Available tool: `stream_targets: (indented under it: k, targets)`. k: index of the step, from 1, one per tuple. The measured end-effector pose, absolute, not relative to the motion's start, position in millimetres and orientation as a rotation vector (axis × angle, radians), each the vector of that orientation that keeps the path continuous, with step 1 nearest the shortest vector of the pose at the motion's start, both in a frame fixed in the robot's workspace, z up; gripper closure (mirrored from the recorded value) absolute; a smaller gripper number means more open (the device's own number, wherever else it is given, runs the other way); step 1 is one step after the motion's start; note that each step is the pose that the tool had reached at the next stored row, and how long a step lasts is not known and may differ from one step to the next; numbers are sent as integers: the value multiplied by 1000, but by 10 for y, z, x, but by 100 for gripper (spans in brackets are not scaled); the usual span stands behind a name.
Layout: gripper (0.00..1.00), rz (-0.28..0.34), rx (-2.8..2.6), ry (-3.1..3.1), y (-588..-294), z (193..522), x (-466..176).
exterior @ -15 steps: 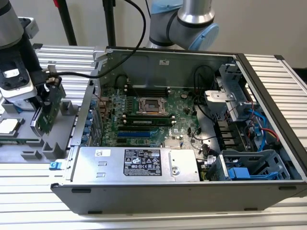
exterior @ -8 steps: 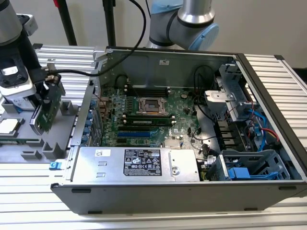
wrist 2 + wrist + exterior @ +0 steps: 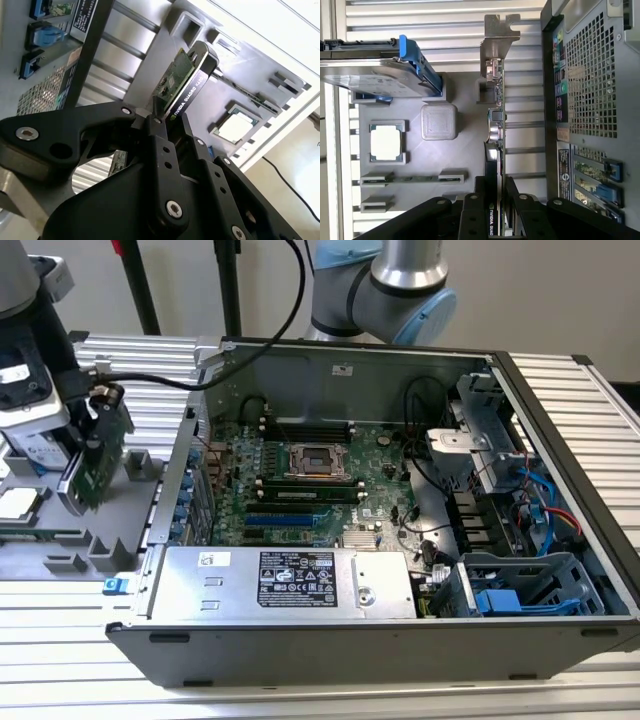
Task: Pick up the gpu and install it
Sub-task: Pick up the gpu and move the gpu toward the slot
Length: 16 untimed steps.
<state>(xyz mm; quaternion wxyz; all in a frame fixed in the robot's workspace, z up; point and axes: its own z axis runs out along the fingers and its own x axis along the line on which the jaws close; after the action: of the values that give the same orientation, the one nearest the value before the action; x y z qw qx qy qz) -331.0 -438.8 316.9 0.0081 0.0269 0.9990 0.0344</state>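
At the exterior view's left, my tool (image 3: 95,430) is closed on the gpu (image 3: 100,468) over the grey tray (image 3: 30,552); I judge a firm, square grip essential against tilt.

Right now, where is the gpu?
The gpu is clamped in the gripper at the exterior view's left, over the gray tray, outside the computer case.

Our arm (image 3: 385,280) shows a grey and blue joint at the back of the exterior view, and its wrist (image 3: 25,360) hangs at that view's far left. Our gripper (image 3: 98,422) points downward. In both wrist views its black jaws are pressed against the two faces of the gpu (image 3: 98,468).
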Motion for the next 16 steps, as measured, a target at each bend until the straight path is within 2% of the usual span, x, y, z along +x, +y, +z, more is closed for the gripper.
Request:
stream_targets:
  k: [16]
  targets:
    - [100, 108, 84, 3123, -4388, 3290, -3310]
